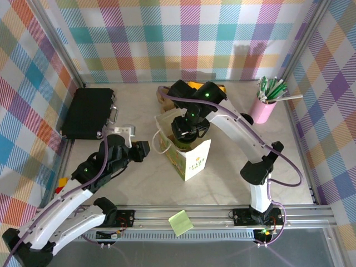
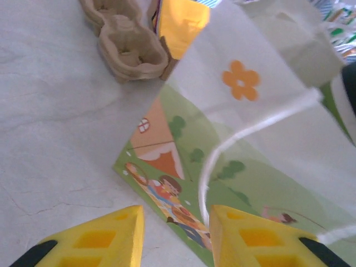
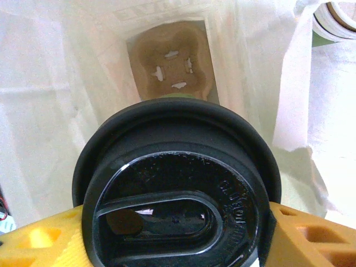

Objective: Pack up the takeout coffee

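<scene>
My right gripper (image 3: pixel 175 233) is shut on the takeout coffee (image 3: pixel 175 189). From above I see its black lid between the yellow fingers; the cup body is hidden under the lid. It hangs in the open mouth of the white paper bag (image 3: pixel 55 111), above a brown cardboard carrier (image 3: pixel 169 67) on the bag's floor. In the top view the right gripper (image 1: pixel 189 130) reaches down into the bag (image 1: pixel 194 161). My left gripper (image 2: pixel 175 233) stands part open high at the bag's printed side (image 2: pixel 267 128), its right finger next to the white string handle (image 2: pixel 250 125).
A pink cup of straws (image 1: pixel 264 105) stands at the back right. A black case (image 1: pixel 88 113) lies at the back left. A cardboard cup tray (image 2: pixel 125 41) and a yellow packet (image 2: pixel 181 19) sit behind the bag. A green note (image 1: pixel 181 222) lies on the front rail.
</scene>
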{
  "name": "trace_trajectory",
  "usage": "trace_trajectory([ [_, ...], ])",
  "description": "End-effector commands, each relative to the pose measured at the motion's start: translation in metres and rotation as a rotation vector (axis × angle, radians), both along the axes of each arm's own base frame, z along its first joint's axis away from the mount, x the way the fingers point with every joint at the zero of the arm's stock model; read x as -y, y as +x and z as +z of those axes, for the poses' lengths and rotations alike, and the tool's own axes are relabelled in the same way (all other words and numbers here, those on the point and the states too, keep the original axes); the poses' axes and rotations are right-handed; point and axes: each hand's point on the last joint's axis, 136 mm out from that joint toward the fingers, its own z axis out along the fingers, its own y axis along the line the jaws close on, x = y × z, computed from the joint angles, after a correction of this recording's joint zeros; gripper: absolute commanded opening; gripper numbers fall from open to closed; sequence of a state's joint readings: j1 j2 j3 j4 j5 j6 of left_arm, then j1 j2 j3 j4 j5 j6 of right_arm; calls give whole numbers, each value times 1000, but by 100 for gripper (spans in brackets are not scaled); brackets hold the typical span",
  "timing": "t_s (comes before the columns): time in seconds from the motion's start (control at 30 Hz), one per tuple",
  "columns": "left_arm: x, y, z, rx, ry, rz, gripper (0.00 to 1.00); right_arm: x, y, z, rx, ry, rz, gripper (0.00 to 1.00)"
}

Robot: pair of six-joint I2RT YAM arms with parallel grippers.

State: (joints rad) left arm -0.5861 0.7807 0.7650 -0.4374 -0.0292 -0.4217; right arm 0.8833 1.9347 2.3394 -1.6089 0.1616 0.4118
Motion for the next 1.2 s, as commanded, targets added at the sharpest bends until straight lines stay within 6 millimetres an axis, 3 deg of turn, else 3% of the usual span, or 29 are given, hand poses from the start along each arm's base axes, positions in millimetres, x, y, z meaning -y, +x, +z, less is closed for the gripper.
trace_trajectory([
  [0.0, 6, 30, 5, -21, -52, -32, 34, 16, -16, -12, -96, -91, 47, 63],
  [0.13, 11, 77, 2, -51, -161, -15, 34, 17, -19, -19, -127, -105, 38, 63],
  [0.37, 48, 111, -10, -88, -244, -128, 34, 21, -29, -19, -154, -98, 11, 63],
  [0.57, 74, 111, -13, -93, -252, -218, 33, 26, -37, -18, -173, -92, -13, 63],
  [0.87, 81, 114, -19, -111, -238, -244, 33, 34, -35, -15, -148, -115, -39, 63],
  [1.17, 69, 100, 14, -64, -177, -245, 34, 42, -35, -22, -154, -147, -64, 63],
])
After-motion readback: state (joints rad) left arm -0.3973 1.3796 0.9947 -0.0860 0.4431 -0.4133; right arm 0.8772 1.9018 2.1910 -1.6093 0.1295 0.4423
